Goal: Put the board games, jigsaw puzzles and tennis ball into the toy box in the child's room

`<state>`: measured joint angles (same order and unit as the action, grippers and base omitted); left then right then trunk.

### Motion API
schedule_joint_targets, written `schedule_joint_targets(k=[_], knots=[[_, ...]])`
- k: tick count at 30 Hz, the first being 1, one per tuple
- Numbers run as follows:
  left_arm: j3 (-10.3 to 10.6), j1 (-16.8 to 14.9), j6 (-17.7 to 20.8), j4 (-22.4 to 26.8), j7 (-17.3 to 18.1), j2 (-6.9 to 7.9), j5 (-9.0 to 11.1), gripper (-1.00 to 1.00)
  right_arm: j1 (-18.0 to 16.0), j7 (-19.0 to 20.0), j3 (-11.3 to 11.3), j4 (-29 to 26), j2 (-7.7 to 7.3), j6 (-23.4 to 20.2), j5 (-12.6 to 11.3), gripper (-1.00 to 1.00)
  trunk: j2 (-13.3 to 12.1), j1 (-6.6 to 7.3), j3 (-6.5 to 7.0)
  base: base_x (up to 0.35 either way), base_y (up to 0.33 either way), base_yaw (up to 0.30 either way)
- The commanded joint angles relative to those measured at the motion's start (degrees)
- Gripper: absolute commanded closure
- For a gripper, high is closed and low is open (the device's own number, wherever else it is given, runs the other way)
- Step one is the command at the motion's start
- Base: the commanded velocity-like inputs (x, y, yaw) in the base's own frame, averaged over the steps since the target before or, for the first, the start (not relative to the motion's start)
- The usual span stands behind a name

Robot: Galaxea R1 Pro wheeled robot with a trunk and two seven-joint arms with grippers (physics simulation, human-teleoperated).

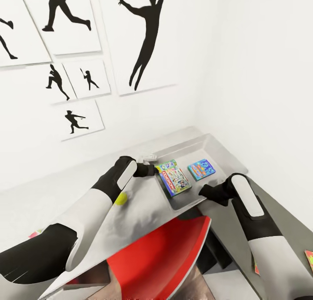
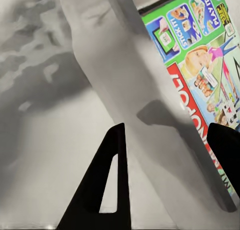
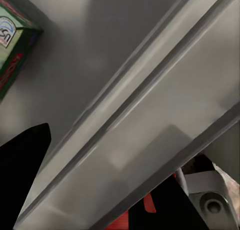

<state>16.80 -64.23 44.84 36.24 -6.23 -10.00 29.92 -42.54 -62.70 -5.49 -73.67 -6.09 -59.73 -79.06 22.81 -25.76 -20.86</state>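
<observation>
— Toy box [image 1: 226, 154], the shallow translucent pale grey plastic bin: where is it against my pincers?

— I see it in the head view flat on the table near the corner of the white walls, between both arms. My left gripper [image 1: 153, 169] sits at its near-left rim; my right gripper [image 1: 208, 191] is at the near-right rim.

— What lies in it?

— A green-edged flat board game box with multicolour print [image 1: 174, 177] and, just beside it, a light blue flat game box [image 1: 201, 169], both on the bin's floor.

— And the jaws?

— In the left wrist view my left fingers [image 2: 107, 185] are spread, with the bin's wall running between them. In the right wrist view the right ones are parted across the rim. Whether either actually presses the plastic, I cannot tell.

— The ball?

— The small yellow-green tennis ball [image 1: 121, 198] peeks out beside my left forearm, outside the bin.
</observation>
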Motion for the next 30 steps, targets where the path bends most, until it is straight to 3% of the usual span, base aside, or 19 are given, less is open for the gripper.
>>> schedule_joint_targets(k=[1, 30], knots=[[0.3, 0.0, 0.3, 0.0, -0.5, 0.00, 1.8, 1.00, -0.1, -0.5, -0.1, -0.7, -0.02, 0.1, -1.7, 1.00, 0.1, -0.02, -0.04, -0.066, 0.106, 0.000], [0.3, 0.0, 0.3, 0.1, -0.5, 0.00, 1.8, 1.00, 0.0, -0.5, -0.2, -0.9, -0.06, 0.1, -1.7, 1.00, 0.1, -0.02, 2.05, -0.013, 0.053, 0.000]])
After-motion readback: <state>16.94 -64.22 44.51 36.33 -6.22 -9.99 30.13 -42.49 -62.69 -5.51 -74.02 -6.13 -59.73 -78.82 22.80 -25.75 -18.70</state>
